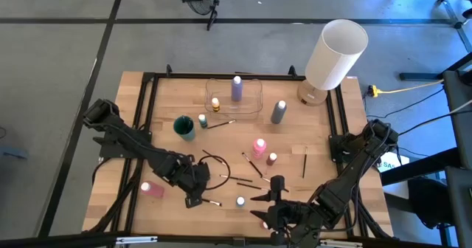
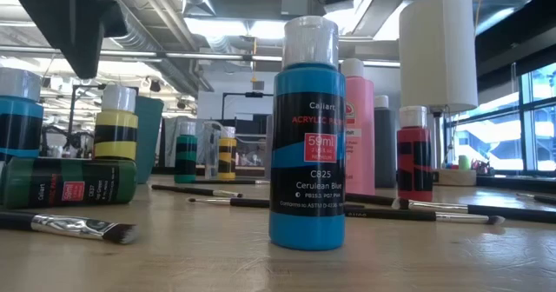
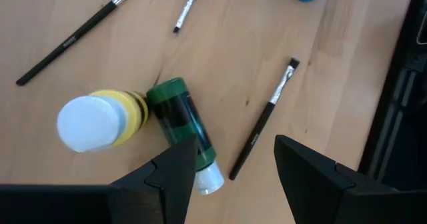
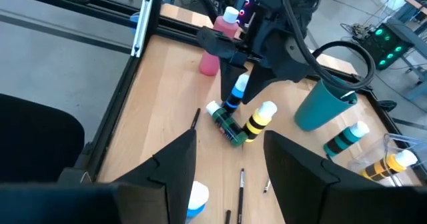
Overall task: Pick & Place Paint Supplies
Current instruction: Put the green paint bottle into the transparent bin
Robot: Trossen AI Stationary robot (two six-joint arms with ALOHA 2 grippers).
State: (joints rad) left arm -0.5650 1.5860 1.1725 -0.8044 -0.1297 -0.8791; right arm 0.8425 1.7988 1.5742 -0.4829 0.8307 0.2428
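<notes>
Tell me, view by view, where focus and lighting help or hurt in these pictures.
Low view: the blue paint bottle up front is sharp, its label readable; the ceiling lights behind glare and the far room is soft. High view: even light, only faint shadows on the table. Left wrist view: the green bottle is clear, the white cap of the yellow bottle is blurred. Right wrist view: the near dark jaws are blurred.

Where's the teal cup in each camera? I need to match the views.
High: cup left of table centre, in front of the clear tray.
Low: left of centre, in the background behind the yellow bottle.
Left wrist: not in it.
Right wrist: right of centre, beyond the hand's fingers.
Landmark: the small green striped bottle standing beside the cup.
</notes>
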